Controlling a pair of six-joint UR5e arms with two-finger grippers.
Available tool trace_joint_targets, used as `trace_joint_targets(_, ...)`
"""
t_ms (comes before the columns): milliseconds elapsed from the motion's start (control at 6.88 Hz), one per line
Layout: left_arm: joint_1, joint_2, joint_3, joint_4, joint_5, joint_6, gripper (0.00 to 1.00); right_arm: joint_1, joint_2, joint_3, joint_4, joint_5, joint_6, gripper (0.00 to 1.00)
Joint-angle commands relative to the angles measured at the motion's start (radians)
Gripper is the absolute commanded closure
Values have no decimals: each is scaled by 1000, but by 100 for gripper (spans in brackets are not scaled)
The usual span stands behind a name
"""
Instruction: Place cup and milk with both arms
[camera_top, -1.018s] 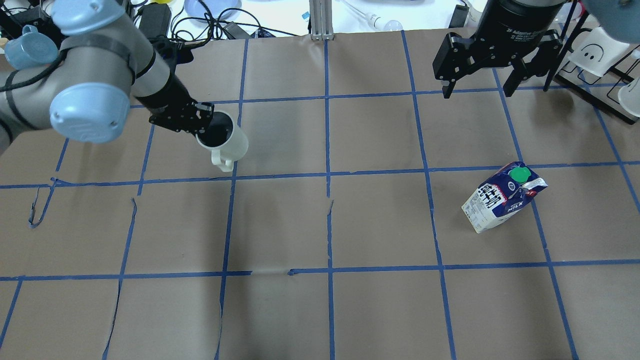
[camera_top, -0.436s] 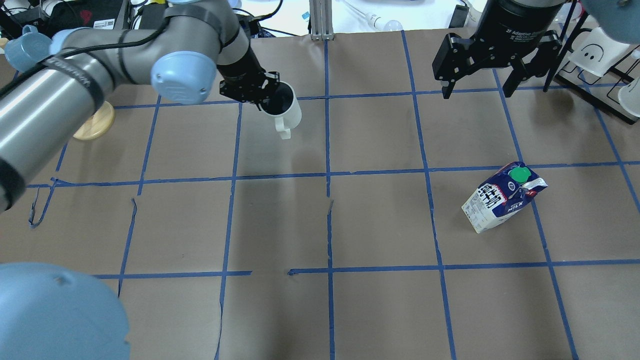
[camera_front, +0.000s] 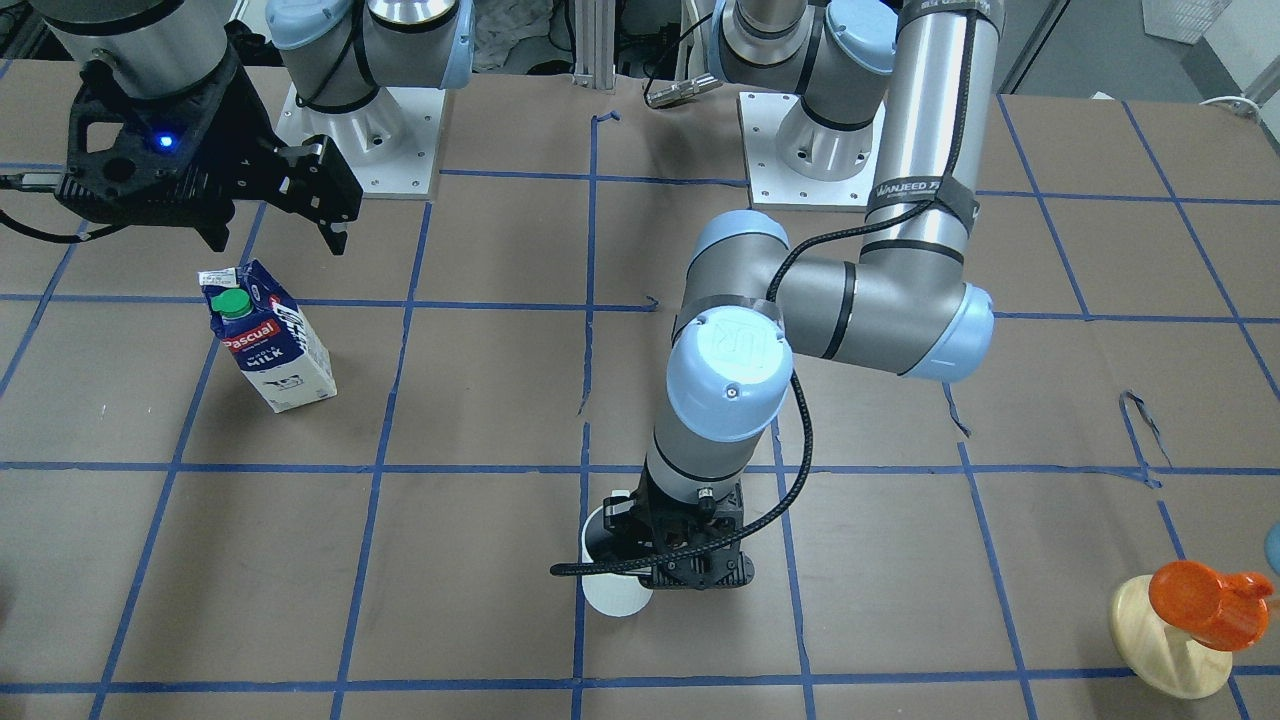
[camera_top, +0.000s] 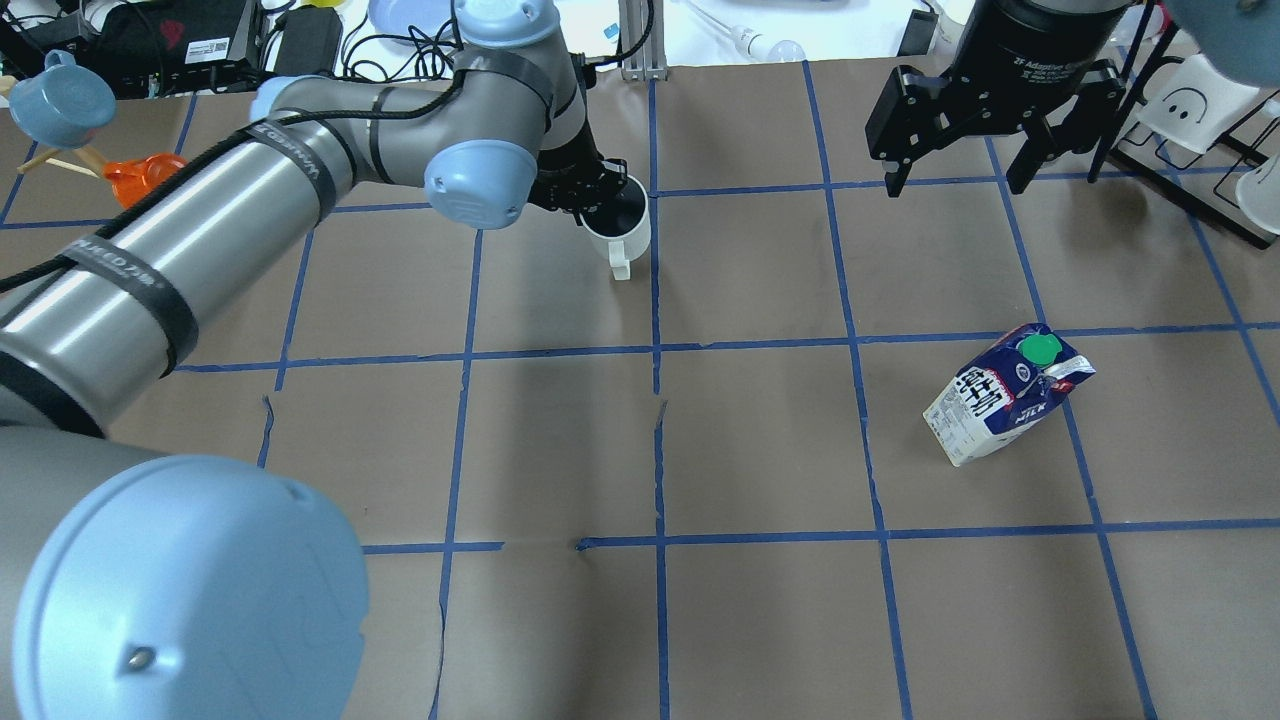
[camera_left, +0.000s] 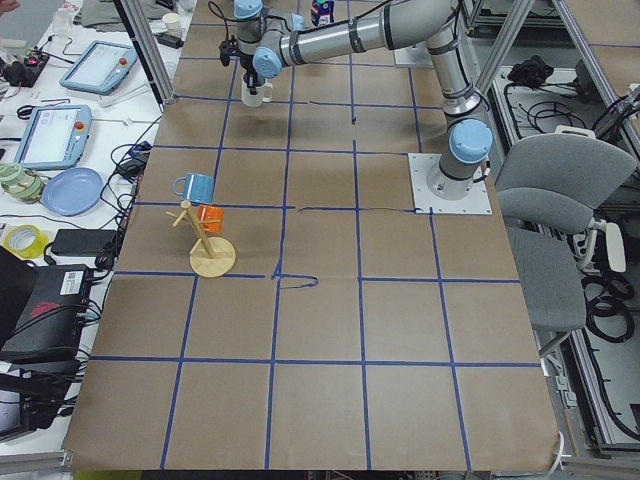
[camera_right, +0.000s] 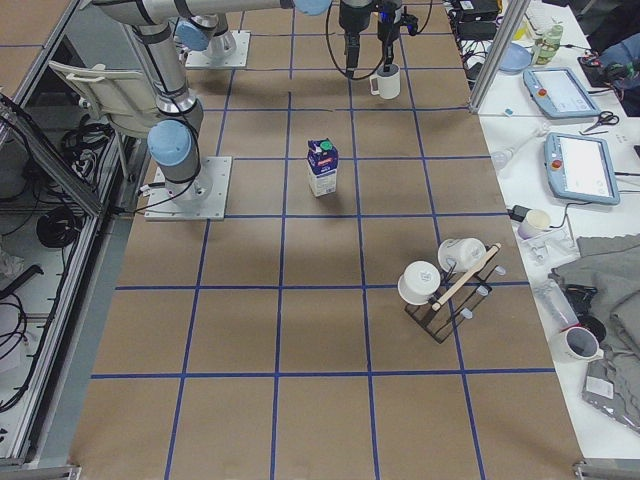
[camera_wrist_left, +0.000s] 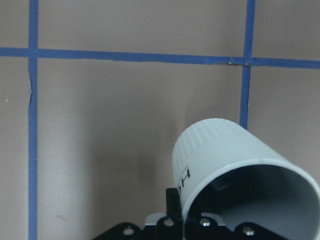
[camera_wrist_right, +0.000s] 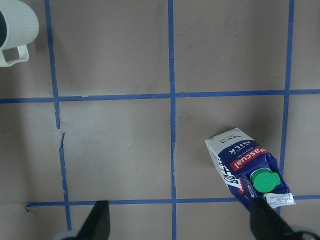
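The white cup (camera_top: 628, 228) with a dark inside is in my left gripper (camera_top: 600, 203), which is shut on its rim near the far middle of the table, handle towards the robot. It also shows in the front view (camera_front: 612, 592) and the left wrist view (camera_wrist_left: 230, 165). I cannot tell whether it touches the table. The milk (camera_top: 1005, 395) stands upright on the right half, also in the front view (camera_front: 268, 340) and the right wrist view (camera_wrist_right: 247, 167). My right gripper (camera_top: 955, 185) hangs open and empty above the table, beyond the milk.
A wooden stand (camera_front: 1170, 640) with an orange cup (camera_top: 130, 175) and a blue cup (camera_top: 60, 100) stands at the far left. A black rack with white cups (camera_right: 445, 290) stands at the far right. An aluminium post (camera_top: 640, 40) rises at the far edge.
My left arm has carried the cup to the right and farther from the robot, from the left half to the far middle. The right gripper and the milk have not moved.
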Motion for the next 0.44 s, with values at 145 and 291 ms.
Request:
trace_joint_targets(145,-32,-43,-2,91,4,-82,49,1,4,1,-8,4,-7,0)
trace_joint_targets(291,-32,-22,16,102,1,-84,0,-6,11,2,-2,-7,-12,8)
